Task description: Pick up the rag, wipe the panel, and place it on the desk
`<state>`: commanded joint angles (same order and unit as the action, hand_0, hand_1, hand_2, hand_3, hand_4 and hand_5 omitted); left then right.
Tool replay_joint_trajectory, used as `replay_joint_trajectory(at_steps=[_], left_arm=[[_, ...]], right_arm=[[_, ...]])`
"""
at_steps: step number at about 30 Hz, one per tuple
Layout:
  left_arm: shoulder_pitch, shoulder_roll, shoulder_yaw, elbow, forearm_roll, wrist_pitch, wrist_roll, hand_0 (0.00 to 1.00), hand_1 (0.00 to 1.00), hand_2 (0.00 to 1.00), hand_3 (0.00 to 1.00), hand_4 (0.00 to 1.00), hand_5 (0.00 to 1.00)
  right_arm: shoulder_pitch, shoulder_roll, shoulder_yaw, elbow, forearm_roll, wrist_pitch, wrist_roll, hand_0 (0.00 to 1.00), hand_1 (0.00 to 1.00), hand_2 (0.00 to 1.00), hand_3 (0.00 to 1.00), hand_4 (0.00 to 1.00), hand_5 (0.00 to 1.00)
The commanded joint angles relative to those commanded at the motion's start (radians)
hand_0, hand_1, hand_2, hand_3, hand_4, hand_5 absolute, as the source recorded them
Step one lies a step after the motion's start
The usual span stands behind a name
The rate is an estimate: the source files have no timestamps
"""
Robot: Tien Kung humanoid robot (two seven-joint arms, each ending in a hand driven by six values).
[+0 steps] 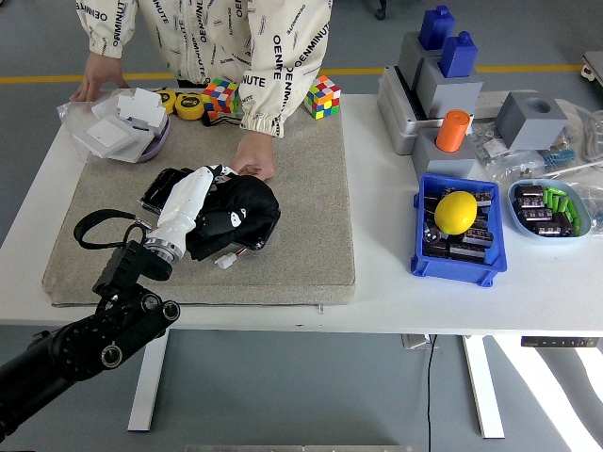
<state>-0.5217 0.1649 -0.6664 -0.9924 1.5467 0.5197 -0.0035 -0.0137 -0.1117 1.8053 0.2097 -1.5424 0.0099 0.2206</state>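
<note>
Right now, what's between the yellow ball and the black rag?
In the head view, grey felt mat, white table and the blue bin's side with some black parts lie between the yellow ball and black rag.

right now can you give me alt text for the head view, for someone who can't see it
The robot's left hand presses a black cloth rag onto a glossy black panel lying on a grey felt mat. A person's hand steadies the panel's far edge, beside two colourful puzzle cubes and a blue plastic bin.

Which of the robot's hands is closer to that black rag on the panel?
The left. The left hand presses the black rag onto the panel; the right hand isn't in view.
</note>
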Motion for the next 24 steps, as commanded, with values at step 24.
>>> replay_joint_trajectory(at_steps=[24], left_arm=[[-0.004,-0.021,-0.033,0.024,-0.001,-0.011,-0.009,0.274,0.322,0.331,0.572,0.657,0.002]], right_arm=[[0.000,0.000,0.002,0.001,0.003,-0.001,0.000,0.525,0.557,0.490,0.522,0.885,0.350]])
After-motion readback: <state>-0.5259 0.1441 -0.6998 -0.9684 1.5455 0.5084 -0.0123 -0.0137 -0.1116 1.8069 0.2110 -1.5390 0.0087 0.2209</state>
